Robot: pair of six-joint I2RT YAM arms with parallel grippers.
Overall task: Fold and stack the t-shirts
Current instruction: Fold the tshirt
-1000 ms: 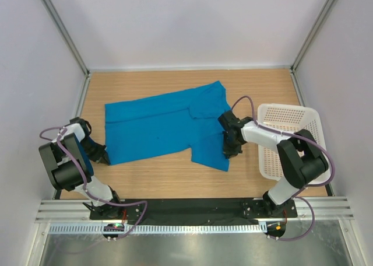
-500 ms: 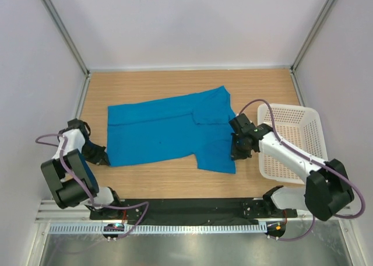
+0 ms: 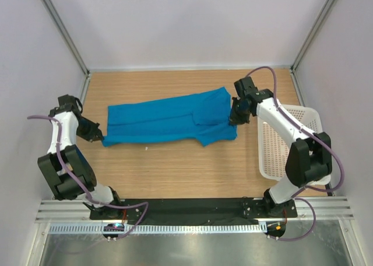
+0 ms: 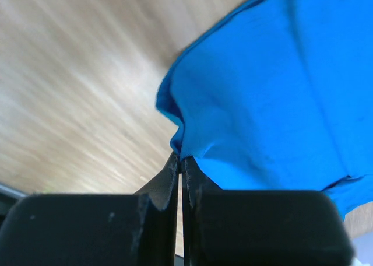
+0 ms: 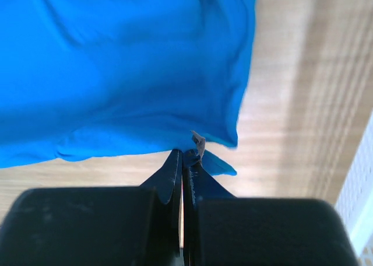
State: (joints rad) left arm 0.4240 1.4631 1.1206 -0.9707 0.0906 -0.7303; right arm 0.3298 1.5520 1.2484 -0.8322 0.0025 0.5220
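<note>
I am pinching the blue t-shirt (image 3: pixel 169 121) at both ends, and it is lying stretched across the middle of the wooden table (image 3: pixel 175 172), running from 9 o'clock to 3 o'clock in the overhead view. My left gripper (image 3: pixel 99 135) is sitting at the shirt's 9 o'clock end, clamped on the near corner of the cloth. In my left wrist view my fingers (image 4: pixel 168 187) are pressing together with only a hairline between them, catching a small fold of the blue edge at their tips, while the rest of the cloth is spreading away toward 1 o'clock over the wood. My right gripper (image 3: pixel 235 120) is sitting at the shirt's 3 o'clock end, beside the sleeve, and it too is clenched on the fabric. In my right wrist view the fingers (image 5: pixel 169 175) are meeting on the hem, with a little tab of cloth poking out just to the 3 o'clock side of the tips and the broad blue body filling the view toward 11 o'clock. Between my two grips the shirt is looking doubled lengthwise into a narrow band, one sleeve lying on top near the right end. The white lattice basket (image 3: pixel 303 143) is standing at the table's 4 o'clock edge, apart from the shirt, with my right arm reaching across its rim
</note>
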